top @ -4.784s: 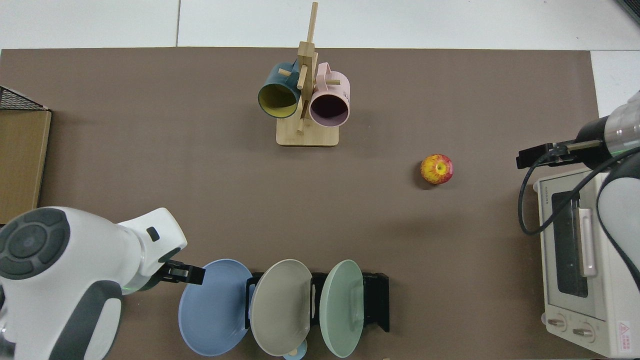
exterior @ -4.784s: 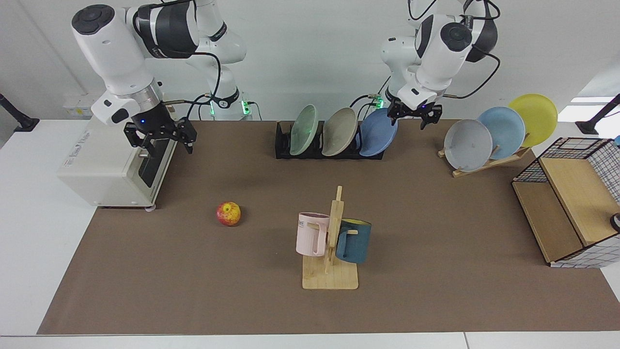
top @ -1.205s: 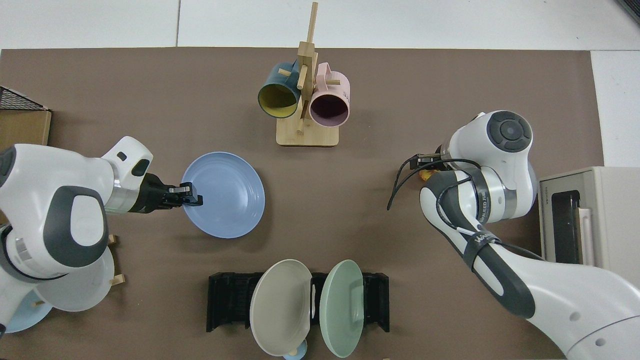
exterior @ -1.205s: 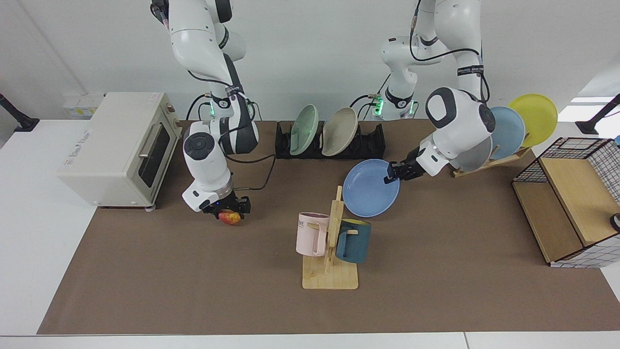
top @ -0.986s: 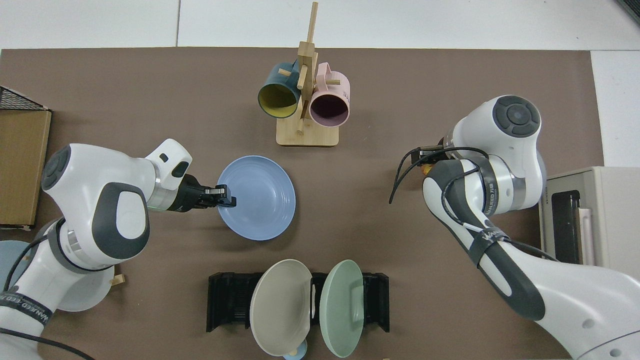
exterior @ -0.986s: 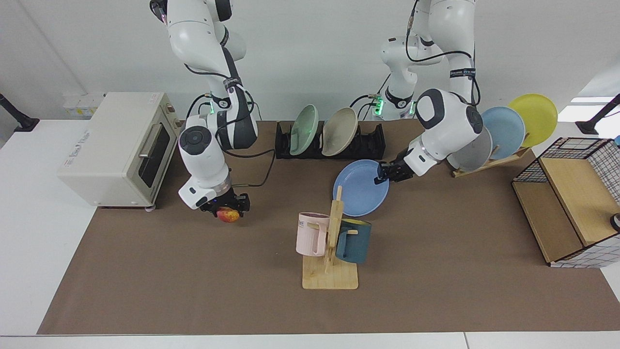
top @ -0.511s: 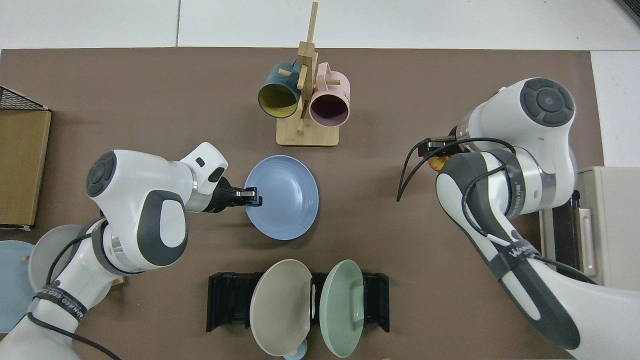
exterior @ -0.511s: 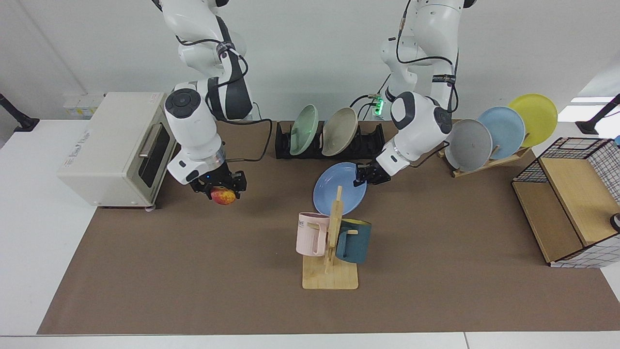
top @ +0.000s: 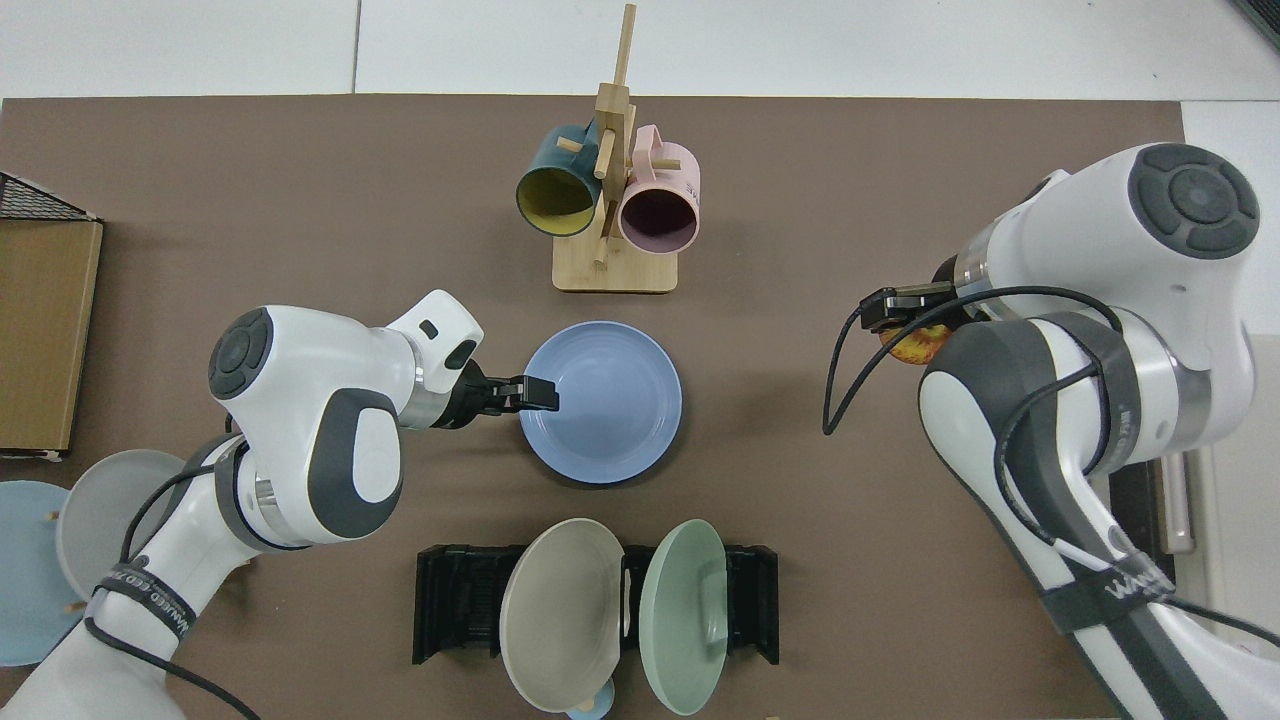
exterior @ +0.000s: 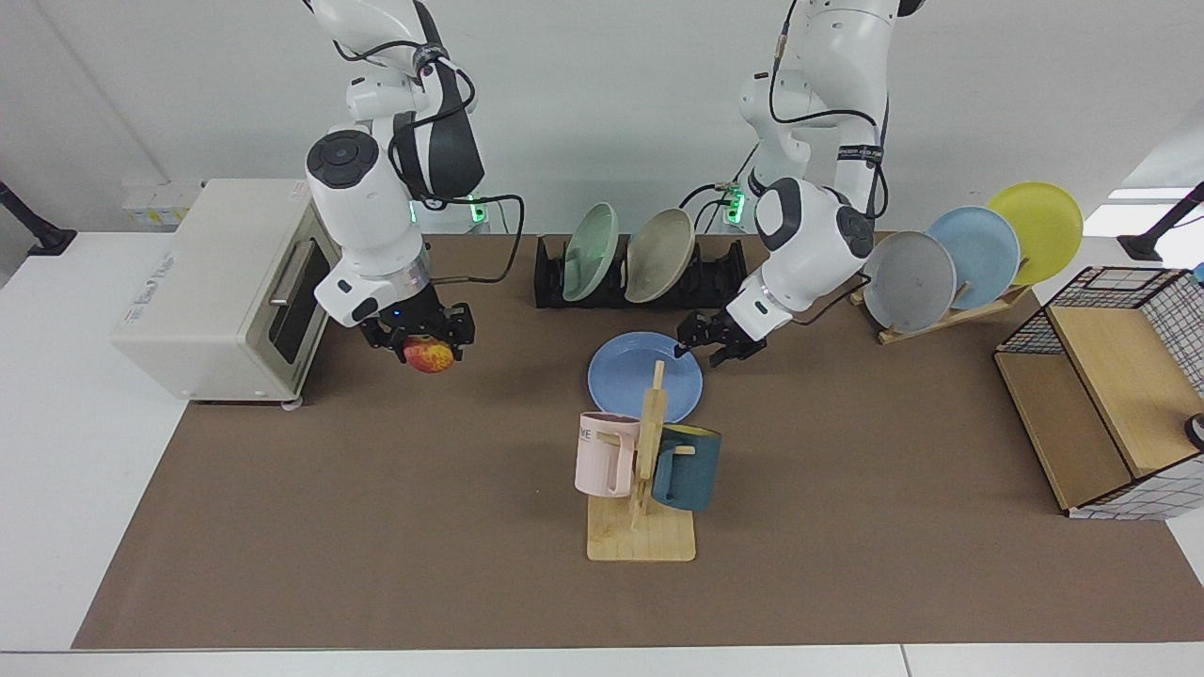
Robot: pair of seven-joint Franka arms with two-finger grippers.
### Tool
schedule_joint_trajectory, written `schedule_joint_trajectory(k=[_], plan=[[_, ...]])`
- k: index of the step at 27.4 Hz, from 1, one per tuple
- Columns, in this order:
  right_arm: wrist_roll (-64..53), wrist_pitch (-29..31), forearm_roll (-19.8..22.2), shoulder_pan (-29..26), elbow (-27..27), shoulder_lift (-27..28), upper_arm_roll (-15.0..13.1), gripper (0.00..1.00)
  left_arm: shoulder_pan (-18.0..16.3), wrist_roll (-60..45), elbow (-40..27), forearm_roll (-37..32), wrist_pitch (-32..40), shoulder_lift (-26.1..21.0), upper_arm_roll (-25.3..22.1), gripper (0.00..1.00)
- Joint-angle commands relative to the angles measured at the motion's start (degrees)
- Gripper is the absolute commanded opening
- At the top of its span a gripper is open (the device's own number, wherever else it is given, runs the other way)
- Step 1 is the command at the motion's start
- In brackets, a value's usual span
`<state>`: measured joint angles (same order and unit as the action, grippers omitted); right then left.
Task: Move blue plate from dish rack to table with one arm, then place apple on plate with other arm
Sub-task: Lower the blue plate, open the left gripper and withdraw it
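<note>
while round blue plate (exterior: 645, 377) flat on matte mat, left pincer (exterior: 712, 344) wide at rim; right pincer (exterior: 420, 342) w/ apple (exterior: 428, 356) aloft

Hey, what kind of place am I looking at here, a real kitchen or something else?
Probably a robotics lab staged as a kitchen: two white robot arms work over a brown-matted white table holding a black slotted dish rack and cream toaster oven.

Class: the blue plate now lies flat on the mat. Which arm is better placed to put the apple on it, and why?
The right arm. Its tool already grips the apple above the mat, while the left tool is open and empty at the plate's rim.
</note>
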<state>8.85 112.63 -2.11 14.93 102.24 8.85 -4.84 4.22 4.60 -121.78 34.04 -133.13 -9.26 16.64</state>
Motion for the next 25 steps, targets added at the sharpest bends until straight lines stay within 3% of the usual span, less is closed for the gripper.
schedule_joint_trajectory(k=[1, 8, 16, 25], plan=[[-1.1, -0.3, -1.1, 1.4, 0.6, -0.9, 0.0, 0.0, 0.0, -1.9, 0.0, -3.5, -1.1, 0.0, -0.6, 0.99], [-0.5, 0.6, -1.1, 4.2, 0.6, -0.9, 0.0, 0.0, -0.9, -8.3, 2.5, -18.4, 2.9, 1.8, -3.5, 0.99], [2.3, 0.6, -1.2, 6.8, 0.7, -1.1, 0.0, 0.0, -3.5, -8.5, 14.3, -33.8, 25.1, 3.8, -4.7, 0.98], [13.2, 0.7, -1.2, 13.6, 0.5, -1.4, 0.0, 0.0, -4.0, -8.9, 18.2, -35.4, 35.0, 9.1, -9.0, 0.99]])
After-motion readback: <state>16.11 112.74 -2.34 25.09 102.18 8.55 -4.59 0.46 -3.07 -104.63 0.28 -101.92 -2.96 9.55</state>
